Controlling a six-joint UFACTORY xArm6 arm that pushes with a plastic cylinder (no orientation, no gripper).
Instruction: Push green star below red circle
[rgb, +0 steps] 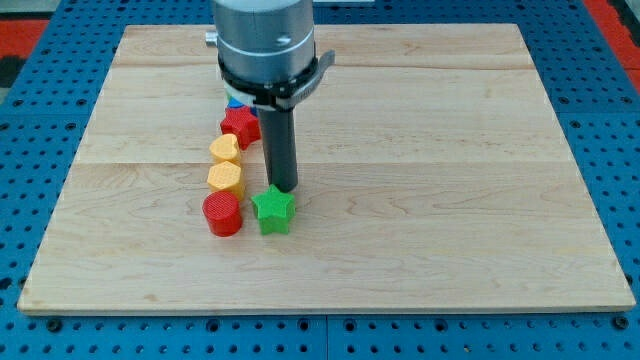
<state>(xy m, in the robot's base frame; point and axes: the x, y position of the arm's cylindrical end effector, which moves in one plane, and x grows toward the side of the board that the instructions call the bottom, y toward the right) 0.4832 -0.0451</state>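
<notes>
The green star (273, 211) lies on the wooden board, just to the right of the red circle (222, 213) and level with it. My tip (285, 188) stands right behind the green star, at its upper right edge, touching or almost touching it. The red circle is the lowest block in a short column at the board's left-middle.
Above the red circle lie a yellow hexagon (226, 179), a yellow heart (225, 149), a red star (240, 124) and a partly hidden blue block (235, 102) under the arm's body. The wooden board (450, 200) rests on a blue pegboard table.
</notes>
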